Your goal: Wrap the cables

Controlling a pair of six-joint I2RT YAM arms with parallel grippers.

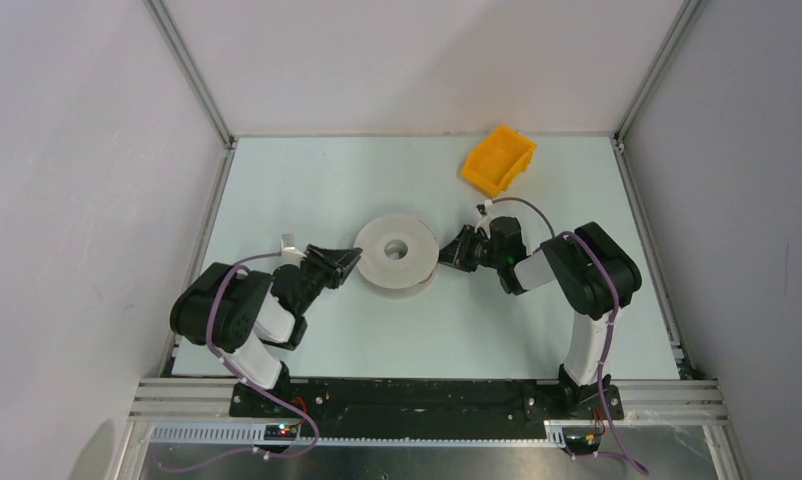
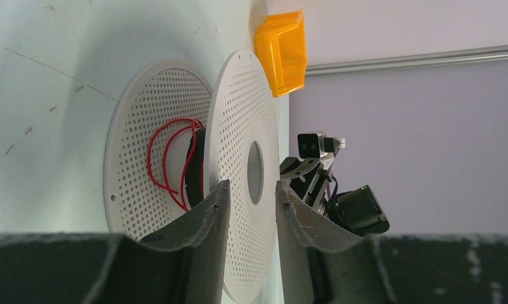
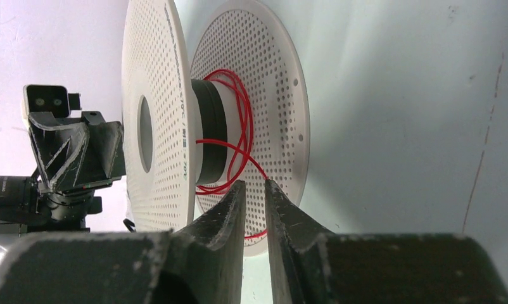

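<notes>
A white perforated spool (image 1: 397, 252) lies flat mid-table. Thin red cable (image 2: 169, 158) hangs in loose loops round its black hub, between the two flanges. My left gripper (image 1: 351, 263) is at the spool's left rim. In the left wrist view it (image 2: 252, 187) is open and straddles the upper flange (image 2: 242, 114), one finger between the flanges and one above. My right gripper (image 1: 445, 256) is at the spool's right rim. In its own view it (image 3: 254, 183) has a narrow gap between its jaws, in front of the lower flange (image 3: 277, 95). The cable (image 3: 242, 126) crosses behind that gap.
A yellow bin (image 1: 498, 160) sits at the back right of the table and shows in the left wrist view (image 2: 282, 50). White walls with aluminium rails (image 1: 192, 75) enclose the table. The two grippers face each other across the spool.
</notes>
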